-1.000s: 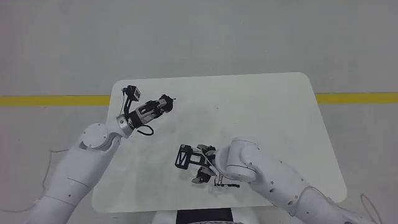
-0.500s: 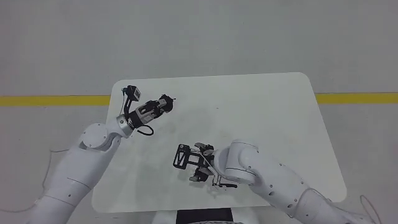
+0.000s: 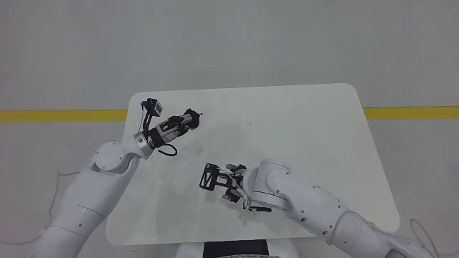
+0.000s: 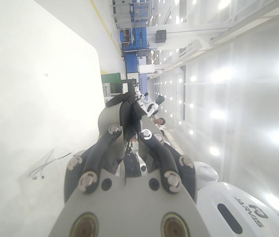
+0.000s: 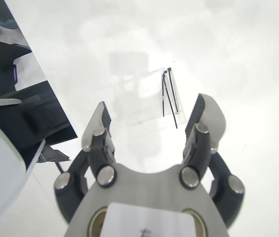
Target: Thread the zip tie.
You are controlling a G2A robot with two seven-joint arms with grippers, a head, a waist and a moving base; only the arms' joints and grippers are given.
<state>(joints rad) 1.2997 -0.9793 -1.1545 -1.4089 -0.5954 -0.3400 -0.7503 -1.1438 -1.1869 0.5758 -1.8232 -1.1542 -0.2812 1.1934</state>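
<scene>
Right end effector [image 5: 151,103] leftward; three ties [image 5: 172,94]

My left arm [image 3: 107,161] comes in over the left edge of the table [image 3: 308,136], wrist raised near the far-left corner, and the left gripper [image 3: 191,120] has its fingers pressed together. My right arm [image 3: 308,204] bends in from the near edge. The right gripper [image 5: 151,110] hangs low there, jaws spread wide, pointing left.
</scene>
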